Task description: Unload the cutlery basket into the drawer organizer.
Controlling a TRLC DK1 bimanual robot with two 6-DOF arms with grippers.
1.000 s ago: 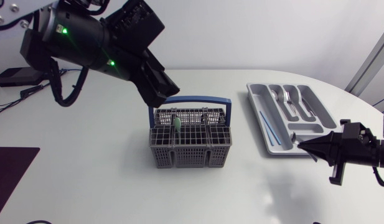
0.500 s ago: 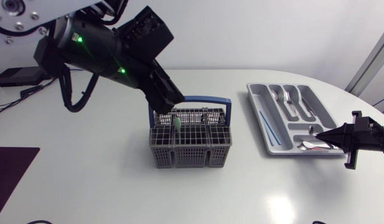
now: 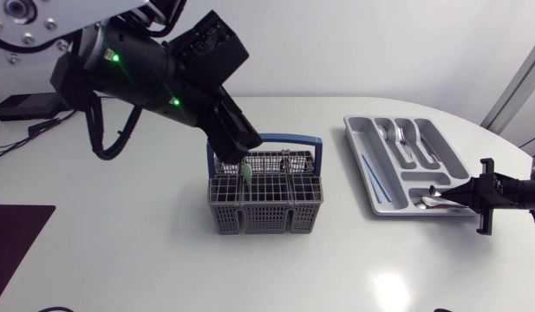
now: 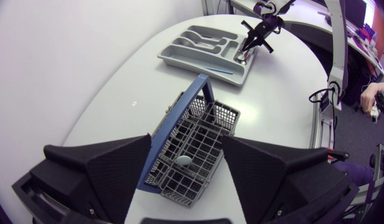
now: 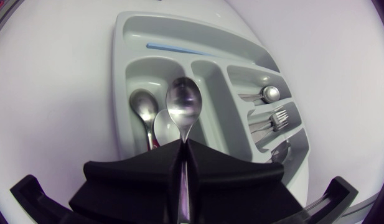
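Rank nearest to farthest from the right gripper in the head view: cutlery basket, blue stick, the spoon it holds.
1. spoon: held in the right gripper, over the organizer's front end.
2. blue stick: in the organizer's long slot, on the basket side.
3. cutlery basket: mid-table, farthest.

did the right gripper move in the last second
Yes. The right gripper has drawn back rightward, nearly off the drawer organizer, shut on a spoon.

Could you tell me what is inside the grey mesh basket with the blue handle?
A pale green rounded utensil end sticks up inside the grey mesh basket. Its lower part is hidden by the grid, so what else lies deeper cannot be seen.
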